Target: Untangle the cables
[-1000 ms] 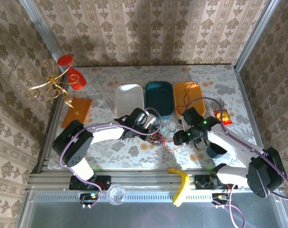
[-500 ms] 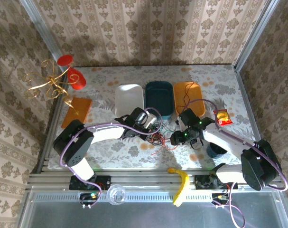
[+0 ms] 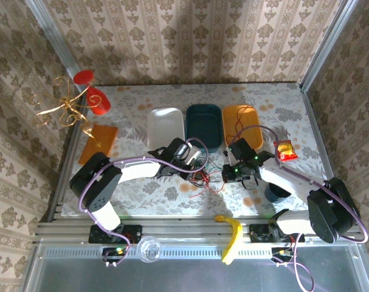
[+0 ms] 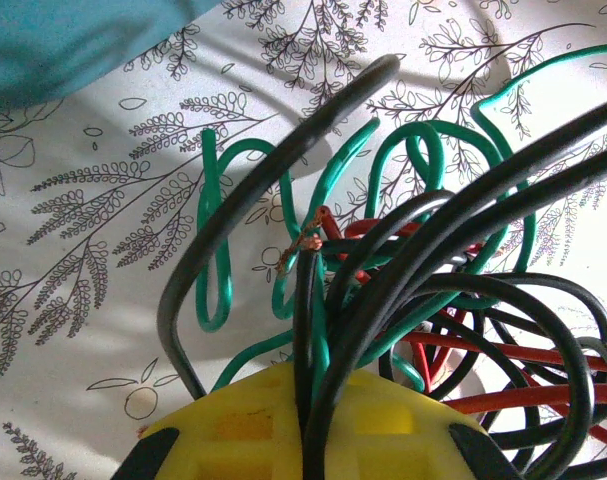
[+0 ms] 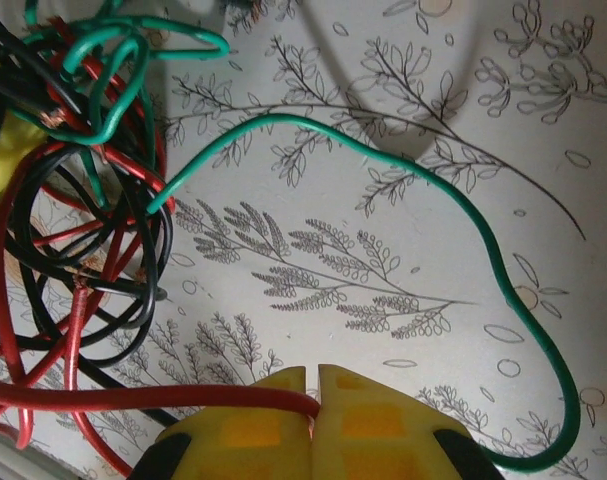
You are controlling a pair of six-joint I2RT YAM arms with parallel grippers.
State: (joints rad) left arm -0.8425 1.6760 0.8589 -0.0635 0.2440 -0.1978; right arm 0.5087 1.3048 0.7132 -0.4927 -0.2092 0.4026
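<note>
From above, we see the cables as a small knot of red, green and black near the middle of the table, in front of the teal tray. The knot is stretched left to right between the left gripper and the right gripper. One separate thin cable lies in the orange tray.

At the left wrist, we see the left gripper with its yellow fingers together, clamped on the cables. A black cable arches up and to the right. The green cable curls in upright loops on the table, with red strands low on the right.

At the right wrist, the right gripper is pinched together on the red cable, which runs left into the knot. The green cable sweeps in a wide arc to the right, and black loops lie at the left.
</note>
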